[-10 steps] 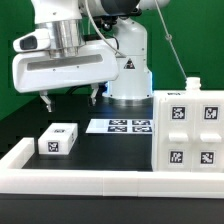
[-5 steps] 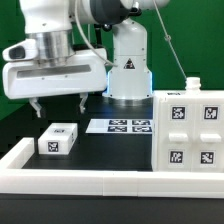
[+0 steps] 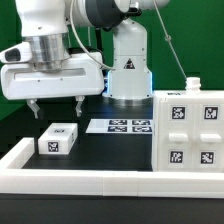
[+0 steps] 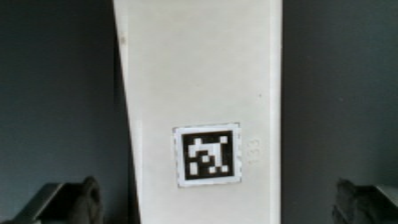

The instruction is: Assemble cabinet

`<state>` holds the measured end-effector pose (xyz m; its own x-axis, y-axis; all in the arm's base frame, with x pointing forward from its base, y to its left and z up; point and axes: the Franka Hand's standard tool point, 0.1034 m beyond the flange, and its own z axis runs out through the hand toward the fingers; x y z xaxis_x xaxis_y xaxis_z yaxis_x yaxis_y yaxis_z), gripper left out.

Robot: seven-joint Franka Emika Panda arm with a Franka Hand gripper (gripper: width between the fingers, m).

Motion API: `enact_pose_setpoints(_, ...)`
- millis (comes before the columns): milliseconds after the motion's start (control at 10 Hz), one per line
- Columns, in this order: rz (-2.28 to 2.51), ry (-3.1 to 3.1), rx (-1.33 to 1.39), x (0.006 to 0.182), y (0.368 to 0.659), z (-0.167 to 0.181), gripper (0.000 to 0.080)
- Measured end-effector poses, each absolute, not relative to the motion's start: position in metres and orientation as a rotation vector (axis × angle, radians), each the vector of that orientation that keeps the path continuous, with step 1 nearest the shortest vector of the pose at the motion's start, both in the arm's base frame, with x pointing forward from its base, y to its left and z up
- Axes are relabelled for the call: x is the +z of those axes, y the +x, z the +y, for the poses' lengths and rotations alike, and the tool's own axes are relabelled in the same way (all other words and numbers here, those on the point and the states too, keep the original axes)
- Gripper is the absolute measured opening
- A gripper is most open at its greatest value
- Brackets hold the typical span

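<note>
Wide open and empty, the two-finger gripper [image 3: 57,104] hangs over the small white tagged plastic block [image 3: 57,139]; descending off-centre, a finger could strike its top and skew it.

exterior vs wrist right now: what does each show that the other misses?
Exterior only: the large white boxy block with four tags, the marker board and the long low white border rail. Wrist only: the small white tagged block seen from above, lying between the dark fingers. Both: that small block, and the open gripper hovering over it.
</note>
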<state>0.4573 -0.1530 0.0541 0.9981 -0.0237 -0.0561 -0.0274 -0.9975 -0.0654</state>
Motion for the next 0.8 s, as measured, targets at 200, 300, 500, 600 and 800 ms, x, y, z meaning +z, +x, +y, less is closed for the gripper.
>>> enact_pose_setpoints(200, 0.028, -3.081, 0.106, 0.038, 0.456, -0.157, 0.0648)
enact_pose_setpoints(300, 0.023, -3.083, 0.104, 0.036, 0.460, -0.156, 0.0648)
enact_pose_setpoints(500, 0.000, -3.095, 0.087, 0.031, 0.463, -0.151, 0.0648)
enact_pose_setpoints(600, -0.001, -3.099, 0.089, 0.026, 0.462, -0.151, 0.0648)
enact_pose_setpoints(800, -0.003, -3.105, 0.090, 0.019, 0.460, -0.151, 0.0648)
